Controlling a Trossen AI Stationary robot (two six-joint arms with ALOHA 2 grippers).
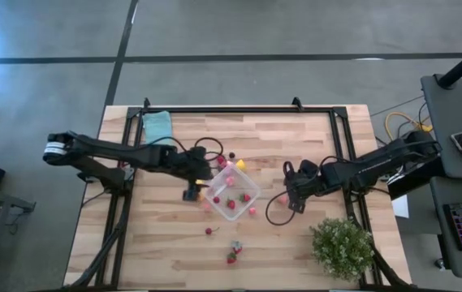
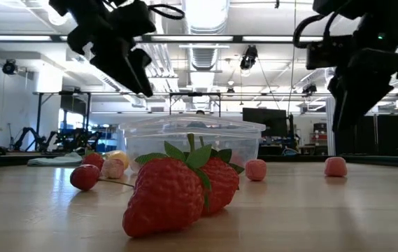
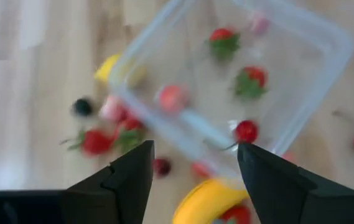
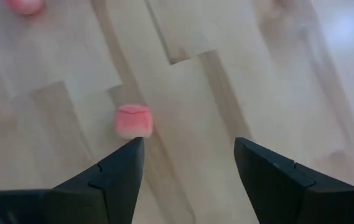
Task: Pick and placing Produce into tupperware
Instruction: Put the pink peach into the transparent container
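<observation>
The tupperware (image 1: pixel 232 195), a clear lidless tub, stands mid-table with several red produce pieces inside (image 3: pixel 249 79). More produce lies around it: a yellow piece (image 1: pixel 240 165), pink pieces (image 1: pixel 252 211), two strawberries (image 2: pixel 181 189) near the front edge. My left gripper (image 1: pixel 192 193) hangs open over the table at the tub's left side (image 3: pixel 195 146), holding nothing; a yellow piece (image 3: pixel 211 199) lies on the table below it. My right gripper (image 4: pixel 189 140) hangs open to the tub's right, above the wood, with a pink piece (image 4: pixel 133 121) just beyond one fingertip.
A bushy green potted plant (image 1: pixel 343 247) stands at the near right corner. A folded teal cloth (image 1: pixel 158 125) lies at the far left. A black frame (image 1: pixel 239 109) runs along the table's far and side edges. A pink piece lies on the wood between the tub and the right gripper.
</observation>
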